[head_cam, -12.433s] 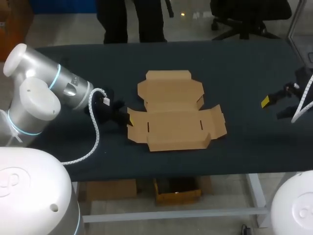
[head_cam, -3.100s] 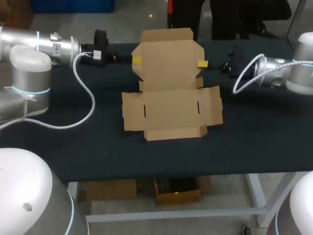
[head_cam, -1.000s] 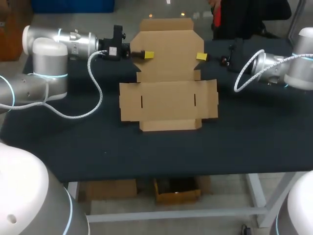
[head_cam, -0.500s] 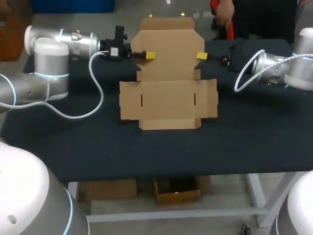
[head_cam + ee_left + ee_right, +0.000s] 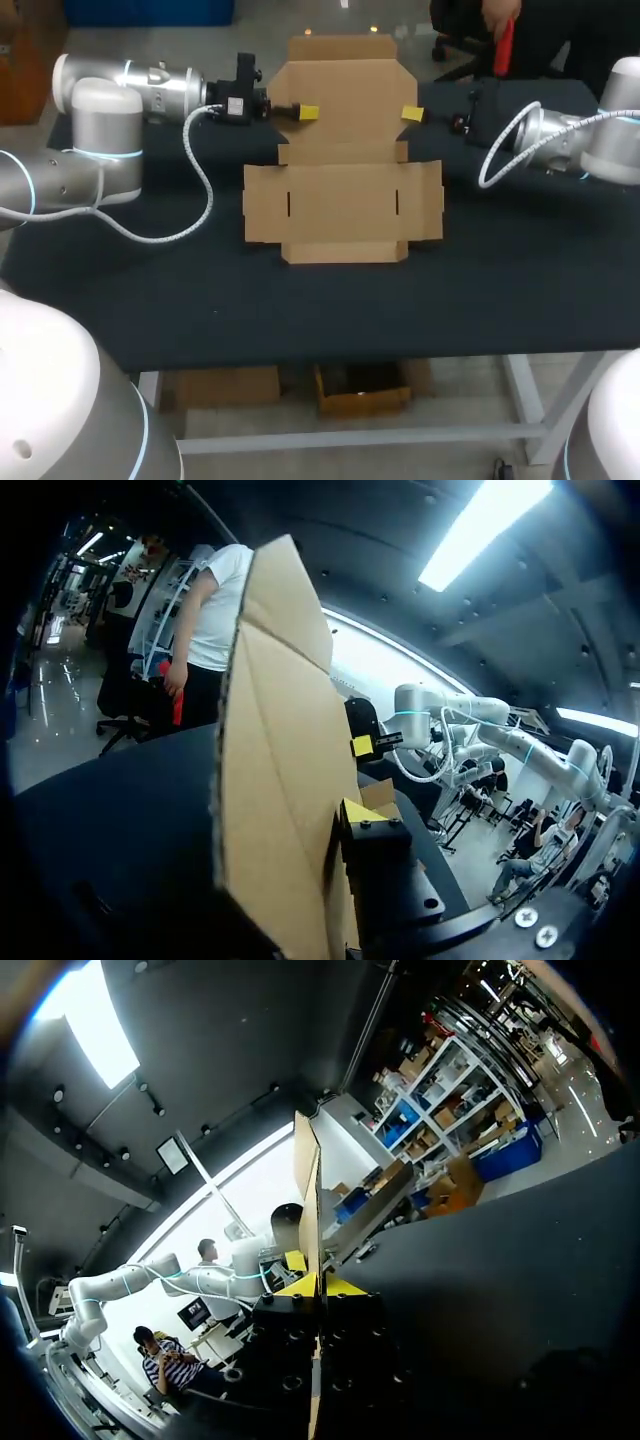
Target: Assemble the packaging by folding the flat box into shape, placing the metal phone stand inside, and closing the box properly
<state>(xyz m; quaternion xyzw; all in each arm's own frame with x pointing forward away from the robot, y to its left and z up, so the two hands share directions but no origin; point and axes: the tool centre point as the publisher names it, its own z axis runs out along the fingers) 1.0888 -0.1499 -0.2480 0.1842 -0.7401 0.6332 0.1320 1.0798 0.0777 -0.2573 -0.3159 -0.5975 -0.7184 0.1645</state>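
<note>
Dark worktop (image 5: 520, 270) carries the box (image 5: 343, 205), its rear panel (image 5: 350, 100) raised; your left end effector (image 5: 304, 112) is closing on one side edge of that panel and your right end effector pinches the other. Unequal lift risks a skewed crease or a slipped grip

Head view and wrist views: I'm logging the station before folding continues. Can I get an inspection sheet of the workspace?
Surface: dark table, flat.
Job's things: flat box unfolded, its back panel raised; phone stand not seen.
Clutter: nothing seen.
Grippers: left jaws slightly open, closing on a side edge of the back panel; right jaws shut on the other.
Cables: white coiled cable droops from the left arm onto the table; another loops beside the right arm.
Surroundings: a person and an office chair behind the table, cardboard boxes beneath it.
</note>
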